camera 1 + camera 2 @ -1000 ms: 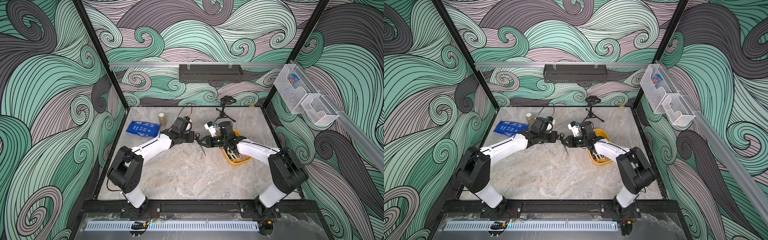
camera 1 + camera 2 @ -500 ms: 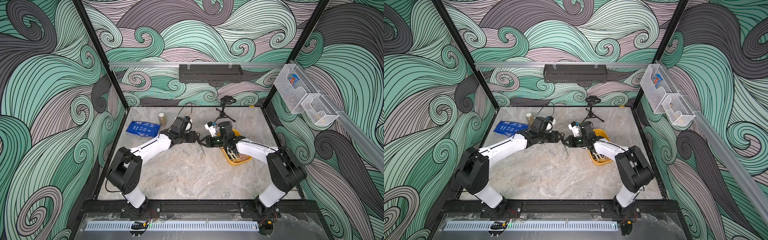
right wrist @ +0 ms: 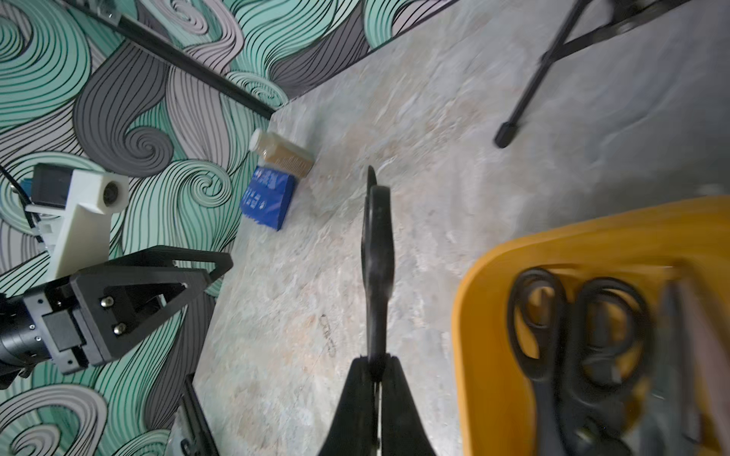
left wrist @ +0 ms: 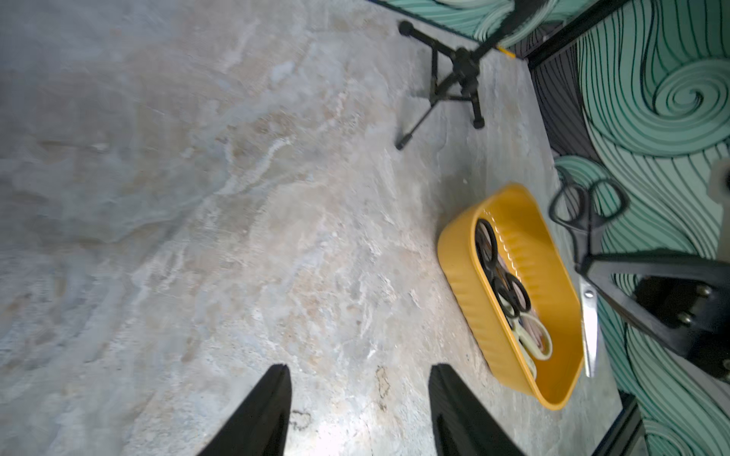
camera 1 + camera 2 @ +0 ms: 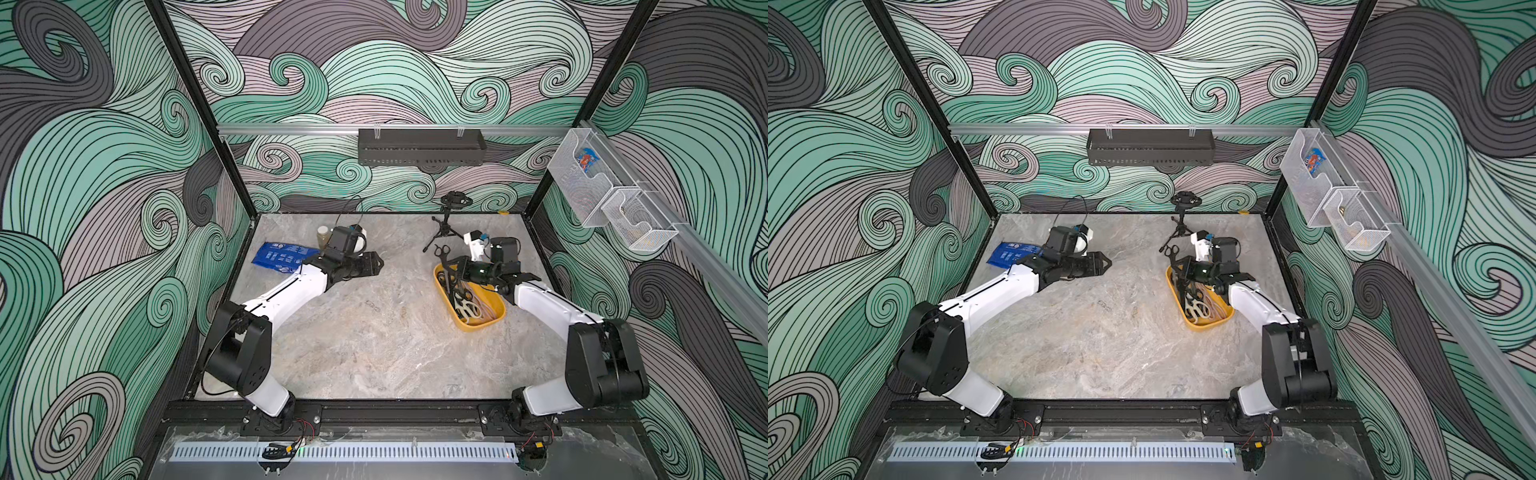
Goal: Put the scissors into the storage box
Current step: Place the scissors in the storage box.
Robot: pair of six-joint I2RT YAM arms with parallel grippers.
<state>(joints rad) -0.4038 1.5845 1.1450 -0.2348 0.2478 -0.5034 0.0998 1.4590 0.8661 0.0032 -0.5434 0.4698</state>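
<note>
Right gripper (image 3: 375,365) is clamped hard on a black-handled pair (image 3: 377,252), its steel blades closed. In the left wrist view, I see the pinch sitting just handle-side of the pivot screw. The finger loops stick out past the fingers one way, the blade the other. The pair hangs along the storage box (image 4: 466,284) rim, and I can't tell if the tip touches. More scissors lie inside: black pairs (image 4: 490,252) and a cream pair (image 4: 529,339). Left gripper (image 4: 357,371) is spread and empty over bare table (image 4: 237,197), well apart from the box.
</note>
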